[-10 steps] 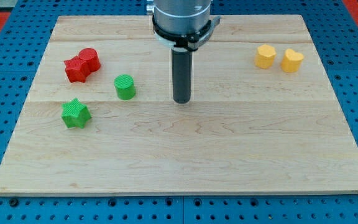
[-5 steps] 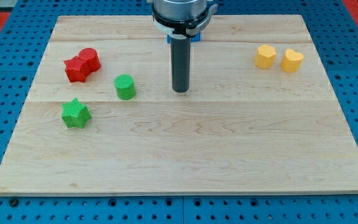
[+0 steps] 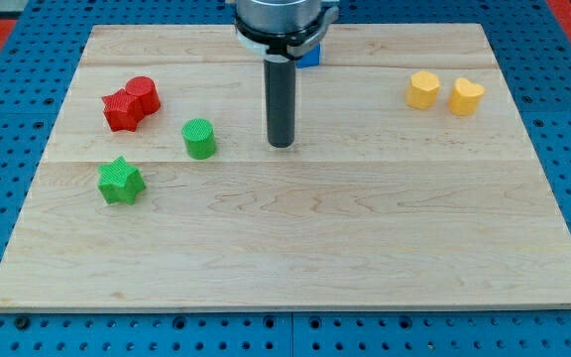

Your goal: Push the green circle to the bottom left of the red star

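The green circle [image 3: 199, 138] stands on the wooden board at the view's left. The red star [image 3: 121, 111] lies up and to the left of it, touching a red round block [image 3: 143, 94] on its upper right. My tip [image 3: 282, 145] rests on the board to the right of the green circle, about a block's width and a half away, at nearly the same height in the view. It touches no block.
A green star [image 3: 120, 180] lies below the red star, left and below the green circle. A blue block [image 3: 308, 53] peeks out behind the rod at the top. Two yellow blocks [image 3: 423, 89] [image 3: 466, 96] sit at the upper right.
My tip has slid a little up and to the left, closer to the green circle. More of the blue block now shows behind the rod. No block has moved.
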Motion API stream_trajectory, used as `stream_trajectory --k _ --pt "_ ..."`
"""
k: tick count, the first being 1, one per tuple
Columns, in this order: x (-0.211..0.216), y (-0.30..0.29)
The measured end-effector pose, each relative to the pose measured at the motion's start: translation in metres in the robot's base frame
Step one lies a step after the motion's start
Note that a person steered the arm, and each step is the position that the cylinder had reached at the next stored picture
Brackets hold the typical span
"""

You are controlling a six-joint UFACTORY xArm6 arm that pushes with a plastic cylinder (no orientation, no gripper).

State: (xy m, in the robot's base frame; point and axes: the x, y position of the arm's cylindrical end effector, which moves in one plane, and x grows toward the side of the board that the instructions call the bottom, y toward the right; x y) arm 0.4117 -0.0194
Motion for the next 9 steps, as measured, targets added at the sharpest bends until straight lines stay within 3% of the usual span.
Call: stream_trajectory --k 3,4,5,6,8,9 --pt "0.019 -0.119" --pt "0.007 -0.155" --pt "-0.005 -0.178" --pt "0.008 -0.186" --pt "-0.025 -0.26" --pt "-0.033 -0.271"
